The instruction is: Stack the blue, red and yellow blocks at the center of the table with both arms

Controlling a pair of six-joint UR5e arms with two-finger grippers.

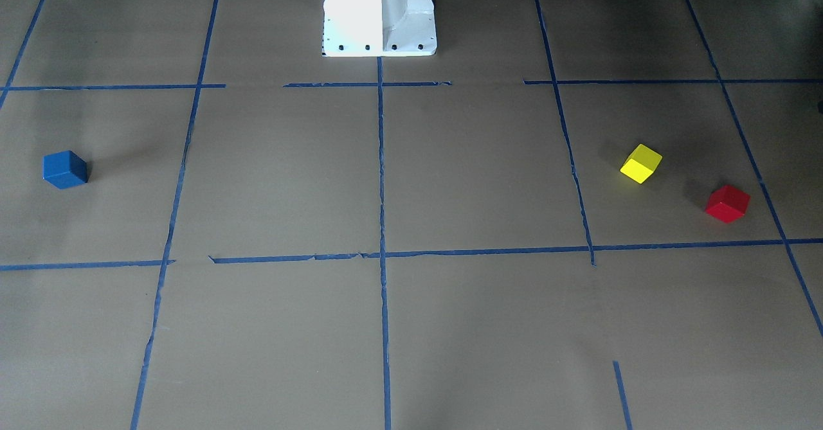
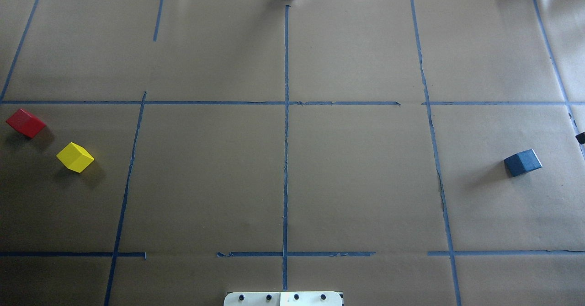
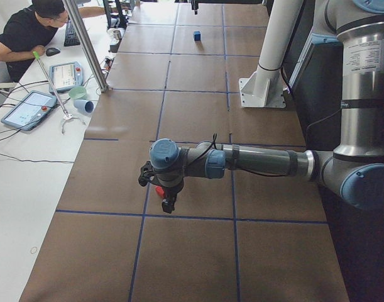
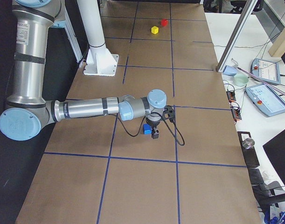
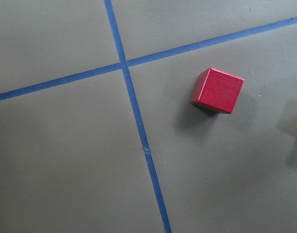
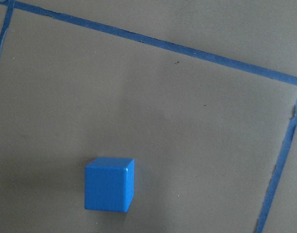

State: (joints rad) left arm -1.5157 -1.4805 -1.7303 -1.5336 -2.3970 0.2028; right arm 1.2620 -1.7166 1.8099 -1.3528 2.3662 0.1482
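Observation:
The blue block [image 1: 65, 170] lies on the robot's right side of the table [image 2: 523, 162]. The red block [image 1: 727, 203] and the yellow block [image 1: 641, 163] lie close together, apart, on the robot's left side. In the exterior left view my left gripper [image 3: 168, 204] hangs over the red block [image 3: 159, 192]. In the exterior right view my right gripper [image 4: 155, 135] hangs beside the blue block [image 4: 147, 129]. I cannot tell whether either gripper is open or shut. The wrist views show the red block [image 5: 217, 90] and the blue block [image 6: 109, 184] free on the paper, with no fingers in view.
Brown paper with a blue tape grid [image 2: 286, 136] covers the table. The white robot base [image 1: 379, 12] stands at the table's robot side. A metal pole [image 3: 85, 44], tablets [image 3: 28, 108] and an operator [image 3: 28, 31] are beside the far edge.

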